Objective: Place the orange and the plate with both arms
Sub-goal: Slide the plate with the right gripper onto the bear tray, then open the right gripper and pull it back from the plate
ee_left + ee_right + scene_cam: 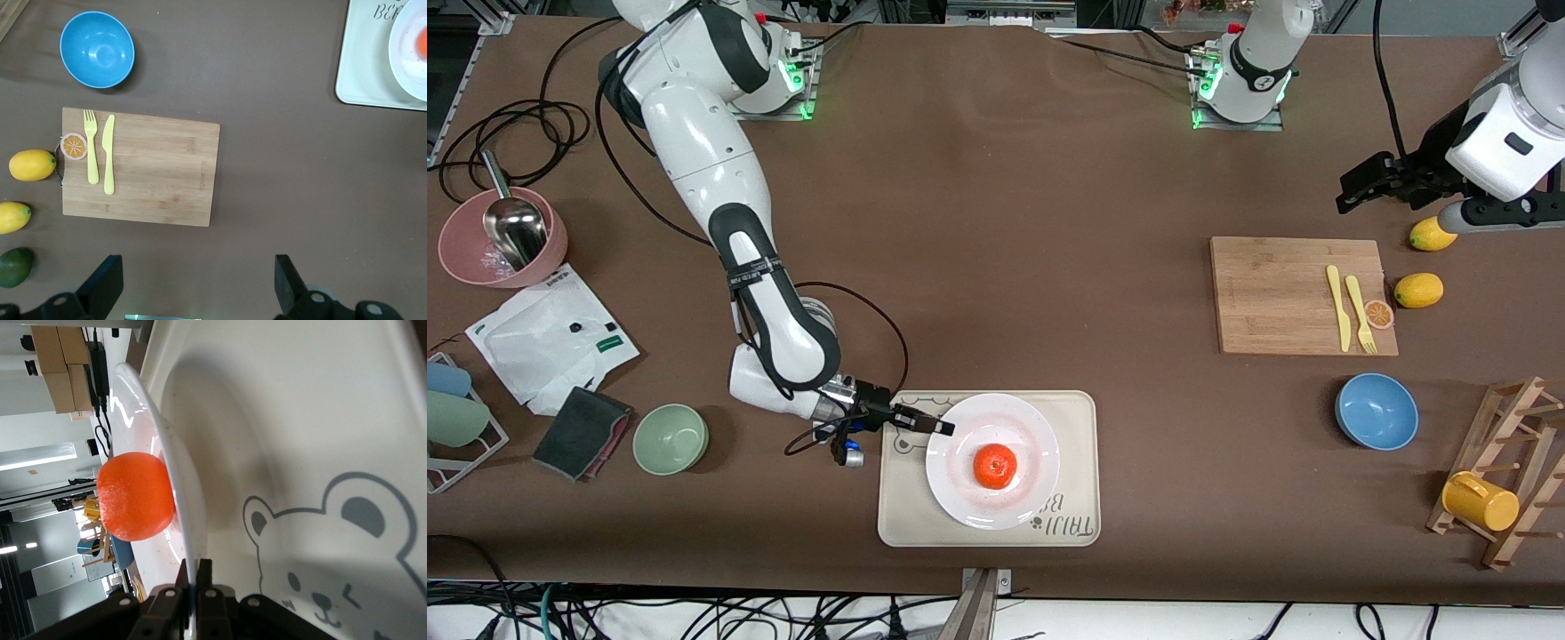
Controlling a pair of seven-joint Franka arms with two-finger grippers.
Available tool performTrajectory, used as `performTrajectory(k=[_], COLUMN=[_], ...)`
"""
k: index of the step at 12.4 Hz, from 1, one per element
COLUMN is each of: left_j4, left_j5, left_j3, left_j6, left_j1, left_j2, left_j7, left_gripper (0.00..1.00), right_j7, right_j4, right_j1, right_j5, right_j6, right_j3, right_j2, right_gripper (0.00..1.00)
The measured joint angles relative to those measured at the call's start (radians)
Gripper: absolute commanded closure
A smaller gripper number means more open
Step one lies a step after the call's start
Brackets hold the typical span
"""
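The white plate [1033,443] sits on a cream tray [1076,418] near the table's front edge, with the orange [994,467] resting at its middle. My right gripper [943,428] is shut on the plate's rim on the side toward the right arm's end of the table. In the right wrist view the two fingers of the right gripper [195,570] pinch the thin plate [179,480] rim, and the orange [133,497] is just past them. My left gripper [1356,188] hangs open with nothing in it, over bare table beside the cutting board; it shows as the left gripper [198,283] in its own view.
A wooden cutting board [1280,293] holds a yellow knife, a fork and an orange slice. Two lemons [1418,290] lie beside it. A blue bowl [1376,411], a green bowl [671,438], a pink bowl [480,262] with a scoop and a rack with a yellow mug [1480,500] stand around.
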Motion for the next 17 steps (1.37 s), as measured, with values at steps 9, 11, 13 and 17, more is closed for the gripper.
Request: performTrajectory(k=[9, 11, 13, 17], left_j4=[0.000, 0.000, 0.000, 0.000], left_j5=[0.000, 0.000, 0.000, 0.000], left_j3=[0.000, 0.000, 0.000, 0.000], left_j6=[-0.001, -0.001, -0.001, -0.003], left_j1=[0.000, 0.000, 0.000, 0.000], left_j2=[0.000, 0.000, 0.000, 0.000], left_j7=[0.000, 0.000, 0.000, 0.000], left_gripper=[0.00, 0.00, 0.00, 0.00], right_j7=[0.014, 0.014, 0.018, 0.021], right_j4=[-0.049, -0.121, -0.201, -0.399], right_j1=[-0.004, -0.005, -0.006, -0.007], right_j5=[-0.099, -0.125, -0.204, -0.334], right_j6=[-0.001, -0.001, -0.002, -0.002], right_j3=[-0.001, -0.002, -0.004, -0.008], right_j2=[-0.058, -0.125, -0.189, -0.357], right_gripper=[0.47, 0.42, 0.07, 0.00])
